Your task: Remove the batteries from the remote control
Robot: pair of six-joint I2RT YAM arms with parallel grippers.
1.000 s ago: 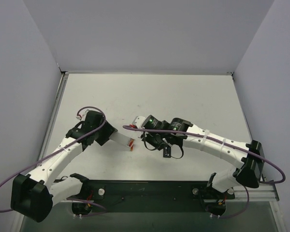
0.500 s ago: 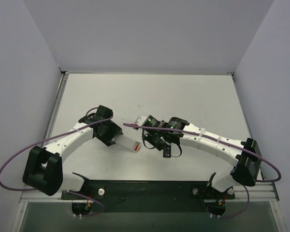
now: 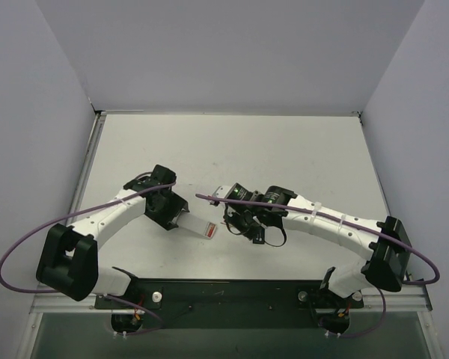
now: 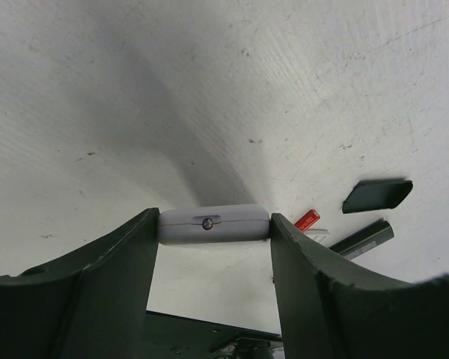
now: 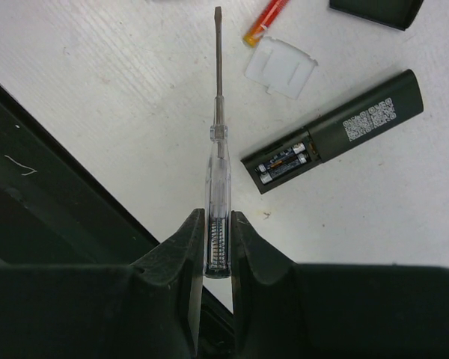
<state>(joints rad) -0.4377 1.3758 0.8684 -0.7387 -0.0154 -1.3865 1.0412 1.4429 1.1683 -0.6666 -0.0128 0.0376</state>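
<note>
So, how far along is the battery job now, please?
Done: the remote lies opened, and one battery is out on the table. In hand: the right end effector grips a screwdriver, and the left end effector clamps a whitish piece. Left: batteries sit inside the remote, to be taken out.

no text is legible; the remote control (image 5: 337,129) bears only unreadable code squares (image 5: 368,120).

In left claw (image 3: 181,220) a reddish-tipped whitish strip (image 3: 195,224); right claw (image 3: 239,223) just beside it, over white table (image 3: 284,149).
</note>
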